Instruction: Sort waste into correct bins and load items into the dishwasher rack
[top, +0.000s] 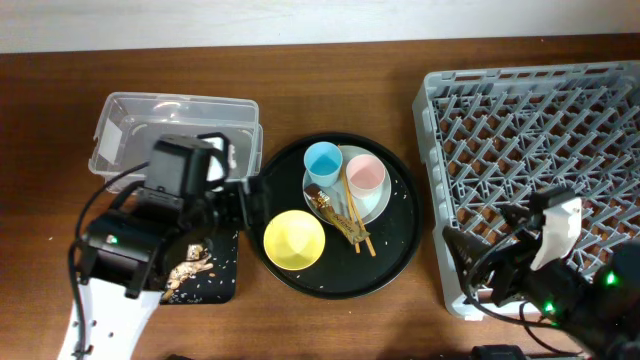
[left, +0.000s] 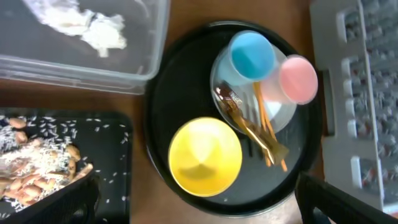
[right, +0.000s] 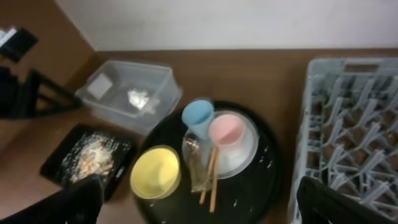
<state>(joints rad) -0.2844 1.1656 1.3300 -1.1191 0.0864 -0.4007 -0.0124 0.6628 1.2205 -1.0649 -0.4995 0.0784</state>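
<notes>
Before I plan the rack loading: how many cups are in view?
2. The light-blue cup and the pink cup stand side by side on the pale plate in the round black tray. The rack's near corner is hidden.

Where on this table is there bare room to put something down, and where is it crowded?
Bare table: the stretch behind the round black tray, between clear tub and dishwasher rack; also the front strip between flat black tray and rack. Crowded: the plate, carrying blue cup, pink cup, chopsticks and wrapper.
</notes>
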